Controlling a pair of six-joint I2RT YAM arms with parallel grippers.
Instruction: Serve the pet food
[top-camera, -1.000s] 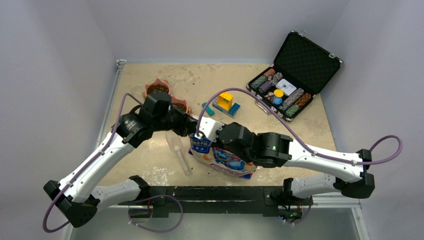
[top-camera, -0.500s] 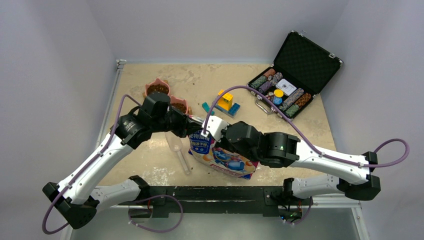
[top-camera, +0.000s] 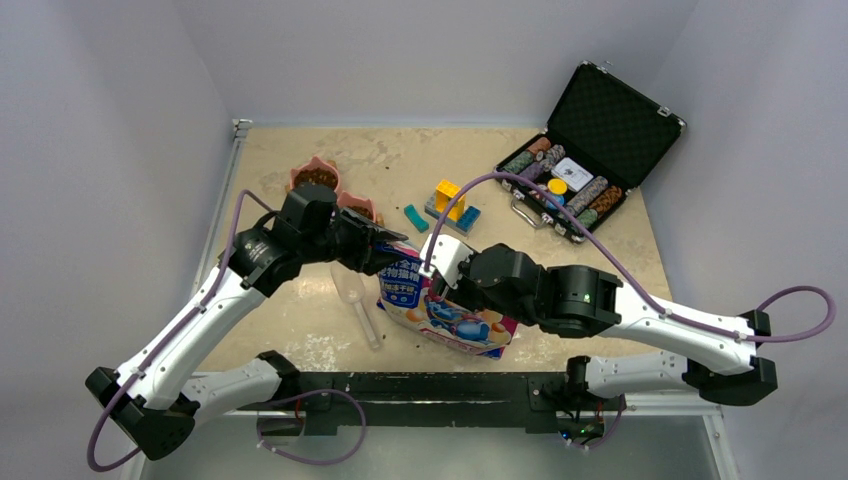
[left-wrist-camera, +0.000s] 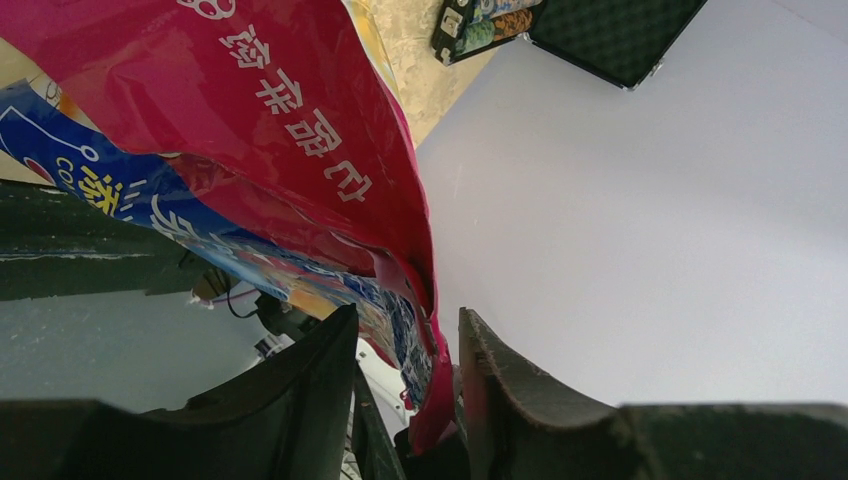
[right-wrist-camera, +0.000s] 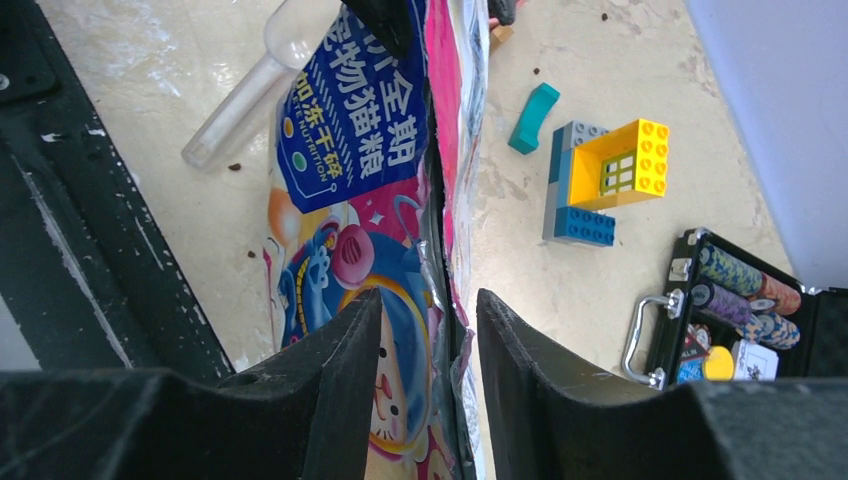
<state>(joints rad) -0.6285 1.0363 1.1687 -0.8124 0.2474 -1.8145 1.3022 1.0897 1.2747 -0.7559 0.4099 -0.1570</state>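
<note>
The pink-and-blue pet food bag (top-camera: 440, 312) rests on the table in front of the arm bases, its top toward my two grippers. In the left wrist view the bag (left-wrist-camera: 280, 110) has its red top edge between the fingers of my left gripper (left-wrist-camera: 405, 312), whose jaws stand apart with gaps beside the foil. My right gripper (right-wrist-camera: 428, 295) is also open, straddling the bag's (right-wrist-camera: 350, 130) torn rim without pinching it. Brown kibble fills a pink bowl (top-camera: 316, 178); a second pink bowl (top-camera: 358, 207) is partly hidden by the left arm.
A clear plastic scoop (top-camera: 356, 300) lies left of the bag. Yellow and blue toy bricks (top-camera: 450, 205) and a teal piece (top-camera: 415, 217) sit behind it. An open black case of poker chips (top-camera: 575, 180) stands at the back right. Walls close in at the back, left and right.
Both grippers were shut on the bag's top edge and now stand open around it. The right arm has slid a little to the right; the bag has stayed put.
</note>
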